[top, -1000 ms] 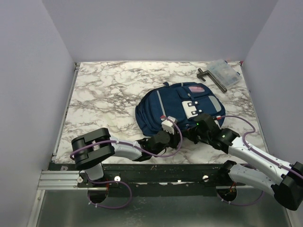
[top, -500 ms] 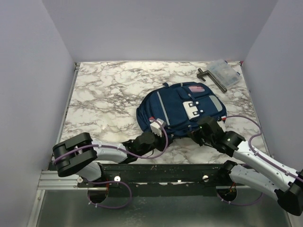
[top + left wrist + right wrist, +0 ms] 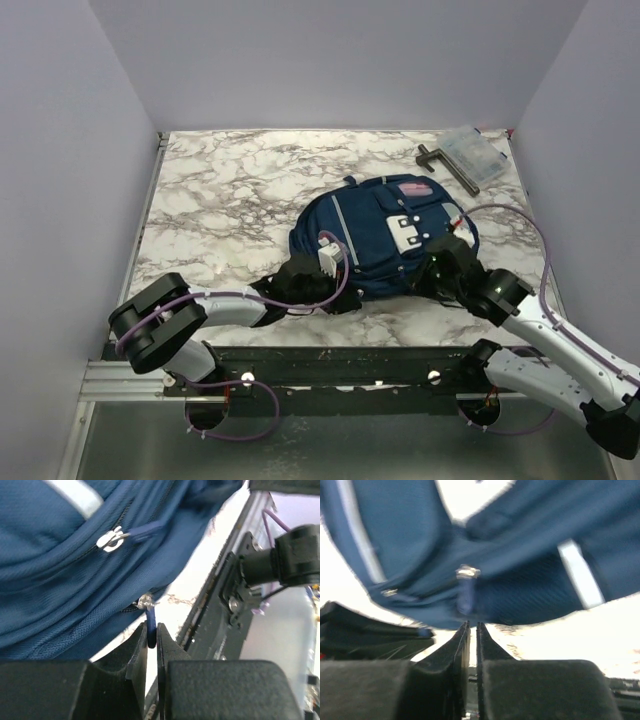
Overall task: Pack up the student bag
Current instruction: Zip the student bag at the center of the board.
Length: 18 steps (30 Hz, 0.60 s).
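Note:
The student bag (image 3: 385, 235), navy with grey panels, lies flat on the marble table right of centre. My left gripper (image 3: 340, 288) sits at the bag's near left edge. In the left wrist view it (image 3: 151, 632) is shut on a blue zipper pull (image 3: 150, 621) hanging from a silver slider. A second slider (image 3: 111, 537) shows higher on the fabric. My right gripper (image 3: 428, 278) is at the bag's near right edge. Its jaws (image 3: 472, 626) stand shut to a thin slit with nothing between them, just below another blue zipper pull (image 3: 465, 599).
A clear plastic box (image 3: 473, 152) and a dark L-shaped tool (image 3: 445, 166) lie at the table's far right corner. The black front rail (image 3: 330, 365) runs along the near edge, close behind both wrists.
My left wrist has slid left and back along the bag's near edge, holding the pull. My right wrist has moved right and away from the bag's middle. The bag's near edge has shifted slightly.

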{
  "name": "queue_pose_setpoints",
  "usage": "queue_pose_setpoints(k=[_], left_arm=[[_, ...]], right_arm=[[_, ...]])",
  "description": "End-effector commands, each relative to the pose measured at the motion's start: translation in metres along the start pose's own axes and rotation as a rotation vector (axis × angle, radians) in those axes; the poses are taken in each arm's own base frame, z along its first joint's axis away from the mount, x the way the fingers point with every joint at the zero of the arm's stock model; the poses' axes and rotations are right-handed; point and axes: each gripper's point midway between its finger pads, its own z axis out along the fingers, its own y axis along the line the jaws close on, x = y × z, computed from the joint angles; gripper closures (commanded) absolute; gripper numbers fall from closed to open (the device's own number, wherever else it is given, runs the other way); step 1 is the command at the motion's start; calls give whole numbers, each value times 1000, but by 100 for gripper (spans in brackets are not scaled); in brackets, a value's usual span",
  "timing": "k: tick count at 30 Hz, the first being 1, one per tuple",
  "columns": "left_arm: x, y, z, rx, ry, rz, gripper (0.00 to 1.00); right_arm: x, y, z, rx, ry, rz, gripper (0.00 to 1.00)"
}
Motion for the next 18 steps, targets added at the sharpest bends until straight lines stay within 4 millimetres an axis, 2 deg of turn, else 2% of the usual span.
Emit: queue_pose_setpoints(k=[1, 4, 7, 10, 13, 16, 18], left_arm=[[23, -27, -4, 155, 170, -91, 100], [20, -31, -7, 187, 177, -125, 100], [23, -28, -10, 201, 206, -187, 100], [26, -22, -13, 196, 214, -231, 100], [27, -14, -17, 192, 216, -276, 100], [23, -12, -21, 223, 205, -329, 100], [19, -10, -24, 240, 188, -374, 100]], right_arm=[[-8, 65, -38, -319, 86, -374, 81], [14, 76, -38, -388, 223, -502, 71], [28, 73, -28, -399, 274, -607, 64], [28, 73, -19, -397, 238, -654, 59], [32, 94, -21, -531, 203, -711, 54], [28, 97, -9, -465, 178, -733, 52], [39, 94, 0, -440, 230, -713, 52]])
